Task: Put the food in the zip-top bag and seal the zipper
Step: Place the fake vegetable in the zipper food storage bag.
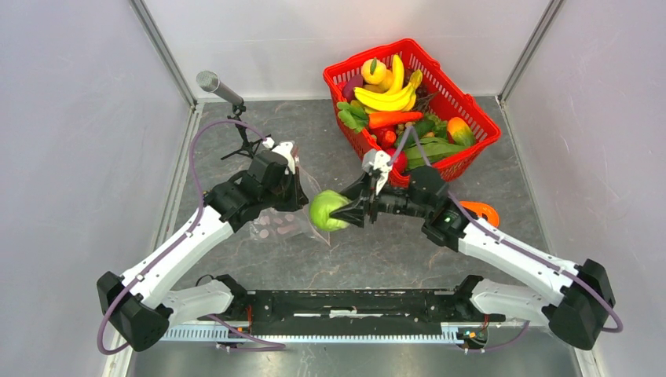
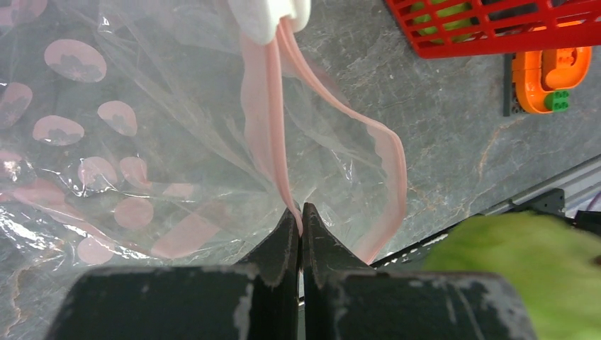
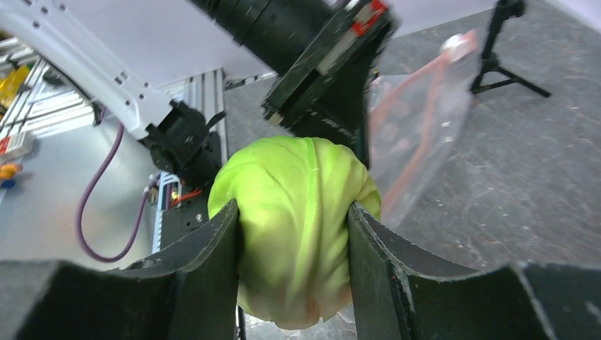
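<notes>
- Loading step in hand: R claw [image 3: 292,210] is clamped on a round green veg [image 1: 327,210], jaws roughly half-spread around its sides. Veg hangs over mid-bench, just beside the bag mouth, not yet inside.
- L claw [image 2: 301,214] is pinched tight together on the zipper [image 2: 273,142], gripping one lip only. Other lip bows away, so the mouth is a narrow loop-shaped gap.
- Zip-top bag [image 1: 275,226] sits left of centre on the bench [image 1: 377,259]. Its body is slack on the surface and the mouth end is lifted by L claw. Nothing seen inside it in L wrist view.
- Rest of the food is in the red basket [image 1: 471,157] at the far right corner, incl. banana bunch [image 1: 389,96] and carrot [image 1: 395,118]. Judged early in the task; sealing is a long way off.
- Next move, as judged: R must push the veg through the gap and past the strip before letting go. Gap looks tight vs. the veg's width, so L prob. needs to pull its lip up or away to widen it. Risk: veg snags the free lip and folds the mouth shut.
- Materials:
  - Bag: thin clear film, creased, pinkish dots; limp, will shift if nudged.
  - Zipper: pale pink strip, flexible, ribbon-like.
  - Veg: glossy plastic, lobed, near-spherical; could slip in the jaws.
  - Basket: rigid mesh.
  - Bench top: grey, stone-look, matt.
- Mic [image 1: 218,86] on small tripod at far left corner, well apart from the work.
</notes>
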Tool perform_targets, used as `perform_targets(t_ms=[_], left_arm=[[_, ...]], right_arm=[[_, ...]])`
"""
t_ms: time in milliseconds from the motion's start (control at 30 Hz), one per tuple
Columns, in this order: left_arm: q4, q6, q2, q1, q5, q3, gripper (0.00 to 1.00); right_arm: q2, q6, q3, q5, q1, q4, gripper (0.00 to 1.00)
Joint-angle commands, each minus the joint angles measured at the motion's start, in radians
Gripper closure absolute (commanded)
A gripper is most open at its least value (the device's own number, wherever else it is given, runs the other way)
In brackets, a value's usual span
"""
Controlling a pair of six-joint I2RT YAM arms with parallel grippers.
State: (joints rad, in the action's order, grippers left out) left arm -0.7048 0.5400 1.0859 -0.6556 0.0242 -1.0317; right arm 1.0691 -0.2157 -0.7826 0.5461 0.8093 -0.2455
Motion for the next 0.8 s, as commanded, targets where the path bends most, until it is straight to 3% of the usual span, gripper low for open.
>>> perform_targets(t_ms=[0,167,367,633,767], left_arm=[[0.026,0.03,0.007,0.004,-0.049,-0.063,0.98],[0.023,0.034,0.014,0.004,-0.076,-0.072,0.98],[0.008,0.019,0.0,0.004,-0.103,-0.077,0.98],[-0.007,-0.016,0.01,0.004,-0.209,-0.101,0.98],[-0.015,-0.021,0.003,0.003,-0.263,-0.108,0.98]], right_arm=[[0.046,0.063,-0.014,0.014,0.058,-0.051,0.62],[0.087,0.067,-0.003,-0.095,0.081,-0.073,0.63],[0.106,0.066,-0.007,-0.436,0.083,-0.024,0.64],[0.142,-0.022,-0.007,-0.593,0.085,-0.06,0.63],[0.156,0.031,-0.031,-0.604,0.112,-0.062,0.62]])
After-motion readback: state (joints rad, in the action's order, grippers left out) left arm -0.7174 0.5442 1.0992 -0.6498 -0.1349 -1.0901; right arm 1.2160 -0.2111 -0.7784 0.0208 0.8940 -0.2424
